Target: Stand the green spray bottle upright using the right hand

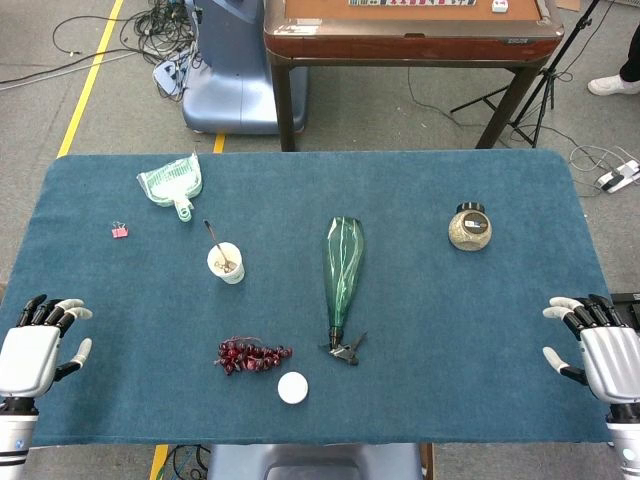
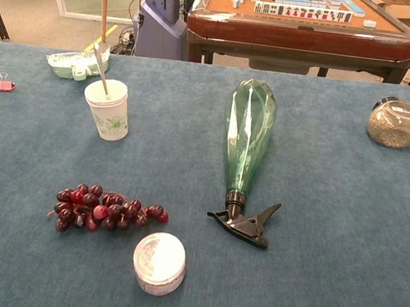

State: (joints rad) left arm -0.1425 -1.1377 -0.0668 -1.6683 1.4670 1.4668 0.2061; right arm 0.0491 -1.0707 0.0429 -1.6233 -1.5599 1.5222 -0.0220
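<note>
The green spray bottle lies on its side at the middle of the blue table, its base toward the far edge and its black trigger head toward the near edge. The chest view shows the same green spray bottle with the trigger head close in front. My right hand hovers at the table's right near corner, far from the bottle, fingers apart and holding nothing. My left hand hovers at the left near corner, also empty with fingers spread. Neither hand appears in the chest view.
A paper cup with a spoon, red grapes and a white round lid lie left of the bottle. A round glass jar lies on its side at the right rear. A green dustpan and a pink clip are far left.
</note>
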